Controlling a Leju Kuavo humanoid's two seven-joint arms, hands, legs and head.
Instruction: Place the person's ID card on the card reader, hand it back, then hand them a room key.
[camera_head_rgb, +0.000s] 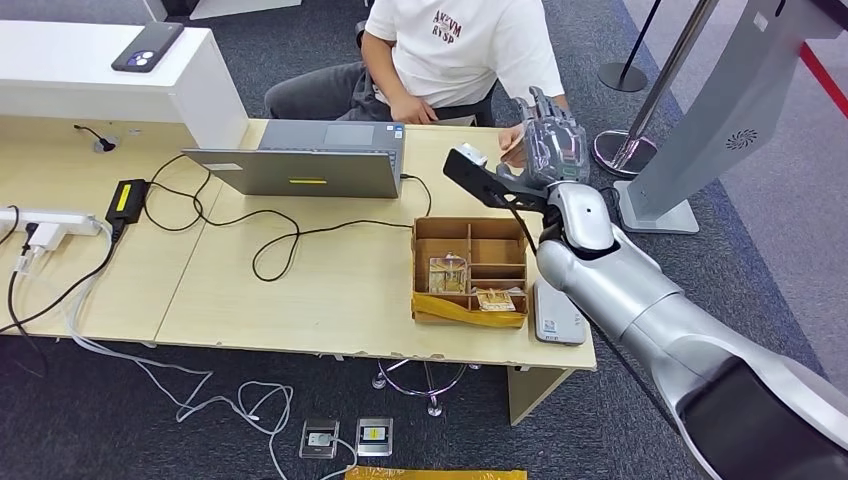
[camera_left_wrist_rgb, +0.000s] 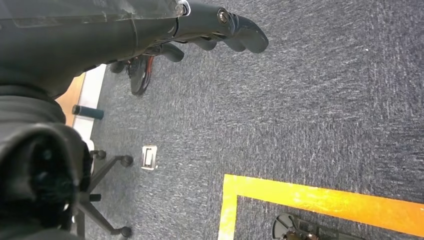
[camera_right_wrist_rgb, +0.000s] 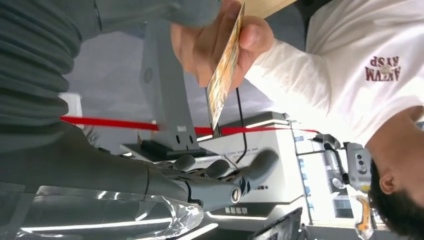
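Observation:
My right hand (camera_head_rgb: 550, 140) is raised over the table's far right corner, in front of a seated person (camera_head_rgb: 455, 50). The person's hand (camera_right_wrist_rgb: 210, 45) pinches a thin yellowish card (camera_right_wrist_rgb: 225, 75) edge-on just beyond my fingers (camera_right_wrist_rgb: 220, 175), which are spread and hold nothing; card and fingers are apart. The grey card reader (camera_head_rgb: 560, 315) lies at the table's near right edge, under my forearm. A brown divided box (camera_head_rgb: 470, 270) beside it holds a few cards. My left hand (camera_left_wrist_rgb: 215, 30) hangs over the carpet with loose, empty fingers.
A grey laptop (camera_head_rgb: 310, 160) stands open mid-table, with black cables trailing to a power strip (camera_head_rgb: 45, 222) at the left. A phone (camera_head_rgb: 148, 47) lies on the white counter. A grey stand (camera_head_rgb: 700, 130) and a stanchion base (camera_head_rgb: 620, 150) are right of the table.

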